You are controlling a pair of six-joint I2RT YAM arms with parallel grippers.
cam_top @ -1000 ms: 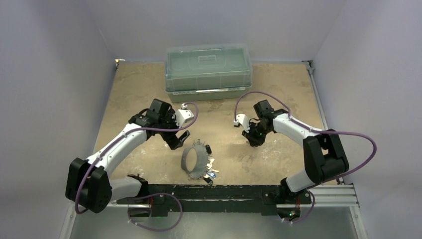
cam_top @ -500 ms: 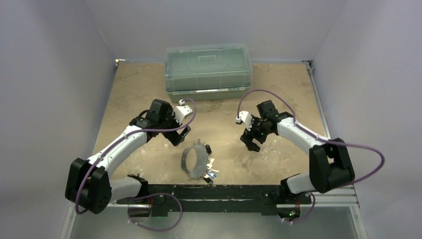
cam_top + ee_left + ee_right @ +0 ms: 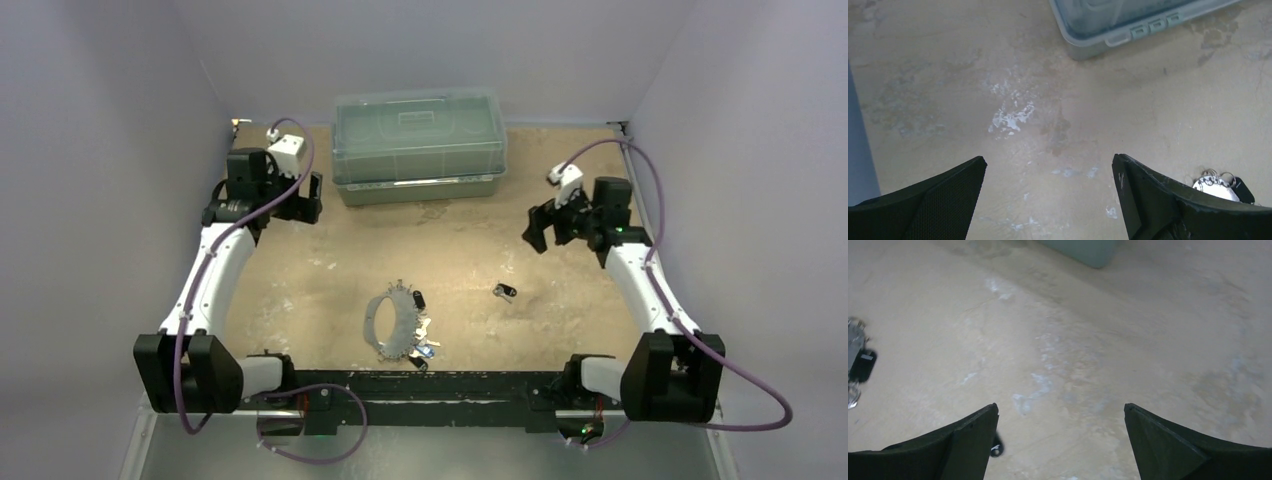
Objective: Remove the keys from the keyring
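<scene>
Both tools stand wide and hold nothing. The left tool hangs just left of the box, and the right tool hangs over bare desk. The keyring lies flat on the desk well apart from both, right of the left tool, left of the right tool and nearer the arm bases than either. The keys bunch on the ring's side toward the right tool and seem threaded on it. 1 loose key lies off the ring, between it and the right tool.

Risks from here:
- The loose key sits about on the right tool's way to the ring, so a low approach could knock it aside or back into the bunch.
- The keys are tiny and crowded, so a pinch may catch 2 at once, or the wire instead.
- With the ring unheld, pulling a key would likely drag the whole ring.
- The wire is thin and flat, so fingers may slide over it.
</scene>
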